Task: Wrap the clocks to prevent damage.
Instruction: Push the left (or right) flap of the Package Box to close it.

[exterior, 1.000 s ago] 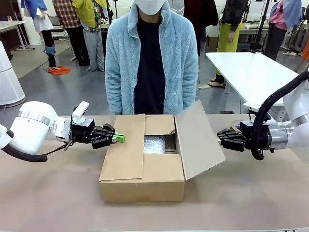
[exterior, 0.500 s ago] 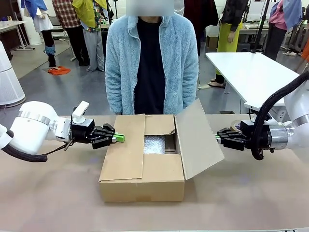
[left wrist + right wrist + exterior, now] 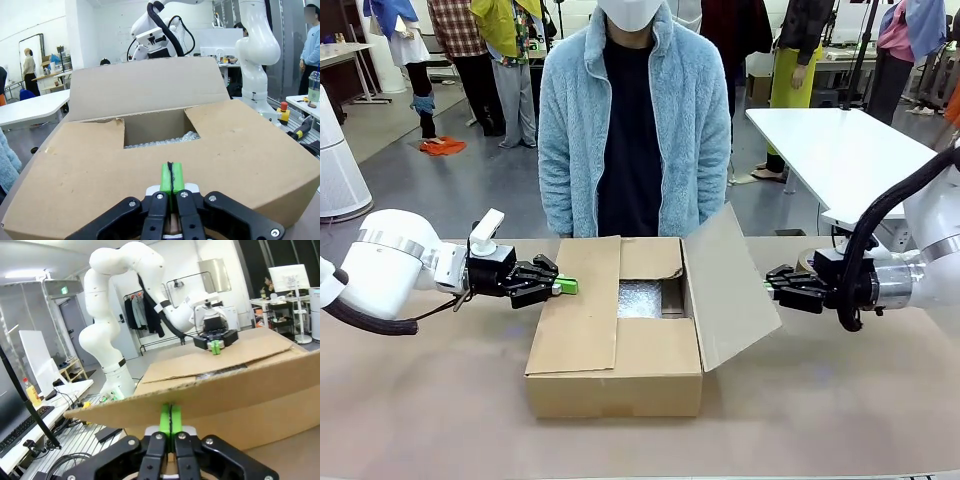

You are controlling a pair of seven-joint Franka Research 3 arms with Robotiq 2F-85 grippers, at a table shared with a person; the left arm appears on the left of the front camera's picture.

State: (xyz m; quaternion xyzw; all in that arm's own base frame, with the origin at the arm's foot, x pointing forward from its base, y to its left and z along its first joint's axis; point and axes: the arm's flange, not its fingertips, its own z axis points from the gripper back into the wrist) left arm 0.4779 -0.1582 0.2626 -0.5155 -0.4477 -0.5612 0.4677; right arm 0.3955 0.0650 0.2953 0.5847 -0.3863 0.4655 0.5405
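Note:
An open cardboard box stands mid-table. Inside it lie the clocks, a whitish bubble-wrap bundle, also seen through the gap in the left wrist view. The box's left flap lies folded flat over the top. My left gripper is shut, its green tips resting at that flap's outer edge. The right flap stands tilted up and outward. My right gripper is shut, tips pressed against that flap's outer face.
A person in a light blue fleece stands at the far edge, hands hidden behind the box. A brownish tape roll peeks out behind my right gripper. A white table stands at the back right.
My right gripper has crept slightly left, tipping the right flap a little more upright. The left arm has not moved.

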